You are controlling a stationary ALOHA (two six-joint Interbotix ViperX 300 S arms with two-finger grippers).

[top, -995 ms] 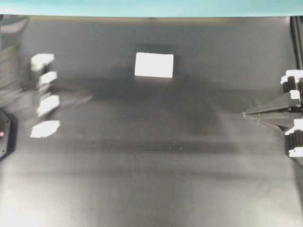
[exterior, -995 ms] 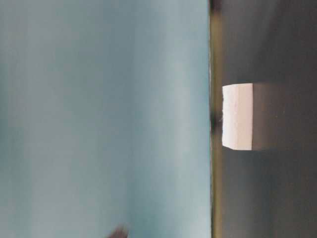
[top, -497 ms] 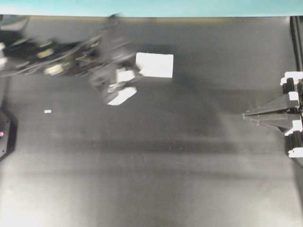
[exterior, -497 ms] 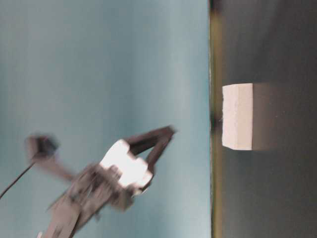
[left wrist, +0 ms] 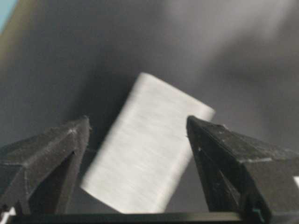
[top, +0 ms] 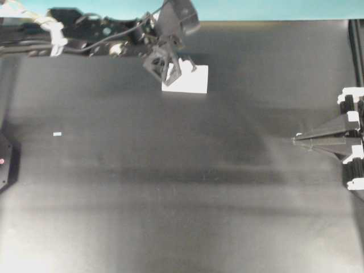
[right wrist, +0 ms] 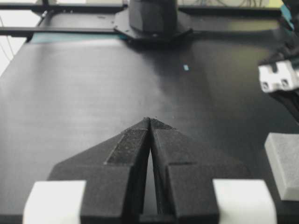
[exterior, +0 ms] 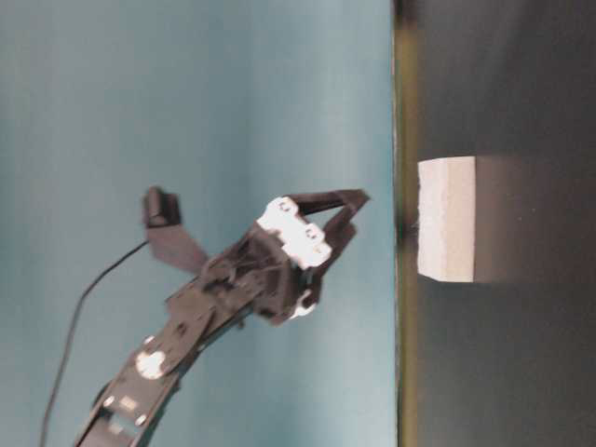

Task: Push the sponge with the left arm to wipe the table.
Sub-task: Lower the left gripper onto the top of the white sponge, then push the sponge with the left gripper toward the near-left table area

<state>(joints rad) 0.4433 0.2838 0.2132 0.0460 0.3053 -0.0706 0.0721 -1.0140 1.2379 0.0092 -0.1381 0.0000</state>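
My matte black table (top: 170, 187) has a teal strip (top: 256, 8) along its far edge. On it lie the white sponge (top: 190, 81) and, well apart, a tiny pale speck (top: 57, 135).

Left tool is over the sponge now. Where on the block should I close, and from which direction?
Come straight down from above and close across the two long side faces of the sponge. The block lies flat on the table with its flat sides exposed, and the open left tool already has a finger on each side of it in the wrist view. The table-level view shows the tool above it, not touching.
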